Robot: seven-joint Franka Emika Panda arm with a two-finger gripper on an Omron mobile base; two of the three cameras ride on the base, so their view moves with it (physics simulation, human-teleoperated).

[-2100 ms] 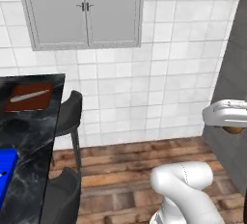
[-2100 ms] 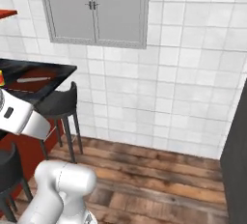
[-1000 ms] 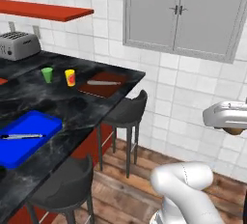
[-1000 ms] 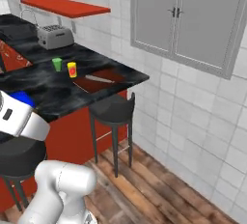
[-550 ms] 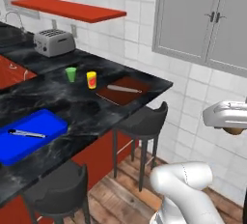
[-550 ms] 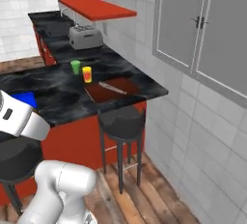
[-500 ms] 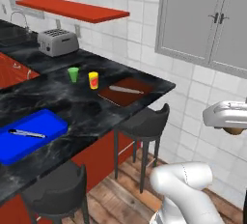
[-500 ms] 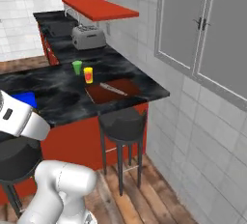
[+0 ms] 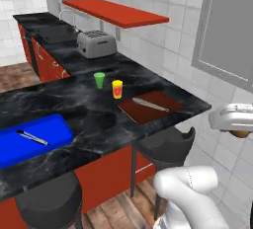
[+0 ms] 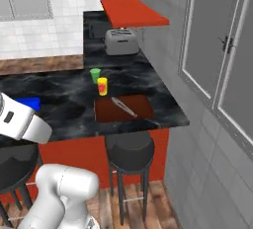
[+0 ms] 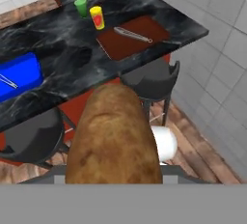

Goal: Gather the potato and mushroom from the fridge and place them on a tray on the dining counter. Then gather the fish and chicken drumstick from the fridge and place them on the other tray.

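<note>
Potato [image 11: 113, 136] sits clamped lengthwise in the part-open pincer [image 9: 237, 124], carried for delivery to the blue tray [image 11: 19, 76] on the dining counter [image 11: 62, 44], ahead and left of it.

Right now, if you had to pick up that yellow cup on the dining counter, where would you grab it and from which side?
Grip the yellow cup around its upright wall, coming from above or from its open side away from the green cup, which stands close beside it. First the gripper must set down the potato.

Glossy white rounded arm [image 9: 190, 193], thin dark seams
</note>
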